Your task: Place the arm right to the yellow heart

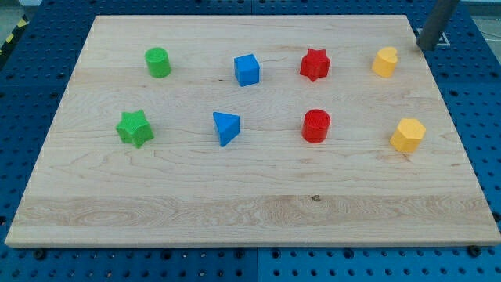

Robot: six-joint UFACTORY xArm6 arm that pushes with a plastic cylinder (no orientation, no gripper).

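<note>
My tip [423, 47] rests just right of the yellow heart [384, 62], as tasked; no gripper fitted, nothing held.

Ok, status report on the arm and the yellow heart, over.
My tip at the view's top right, right of the yellow heart, not touching. Nothing between them. Yellow hexagon block sits below, clear.

rod [437, 23]: upper part cut off by view's top | board [23, 235]: whole in view

Tip [427, 48] at view's right of heart [384, 61]; hexagon block [408, 135] below.
</note>
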